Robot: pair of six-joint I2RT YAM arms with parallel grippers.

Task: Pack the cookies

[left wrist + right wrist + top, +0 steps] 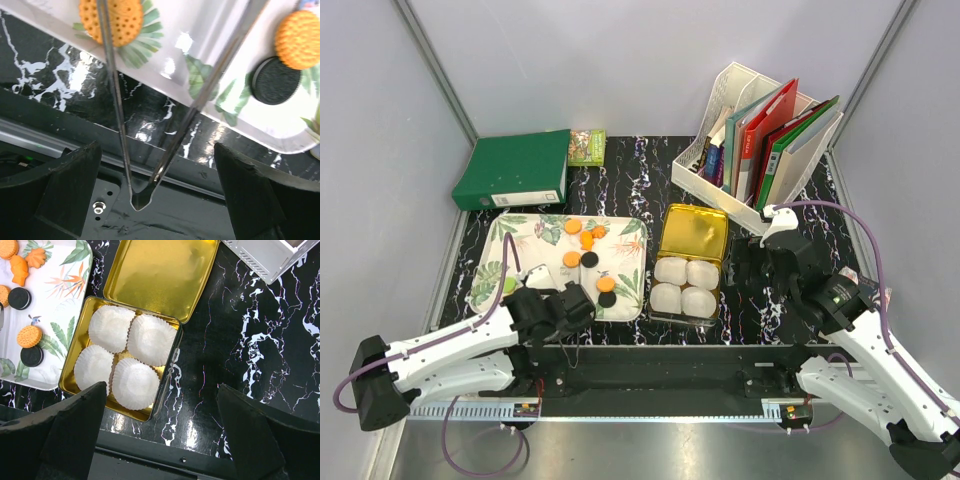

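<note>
Orange and black cookies (585, 250) lie on a leaf-patterned tray (625, 250), just beside an open gold tin (160, 275) holding four white paper cups (107, 327). The left tool (572, 302) gapes wide at the tray's near edge, thin metal tongs (221, 60) between its fingers. The right tool (752, 262) hangs wide and empty above the marble surface (260, 340)

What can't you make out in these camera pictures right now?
1. Tips of the tongs: left wrist view, cut off by the top edge; too thin to find in the top view.
2. Part of the tray along its near edge: top view, covered by the left gripper.
3. Print on the small packet by the green binder: top view, too small.
</note>
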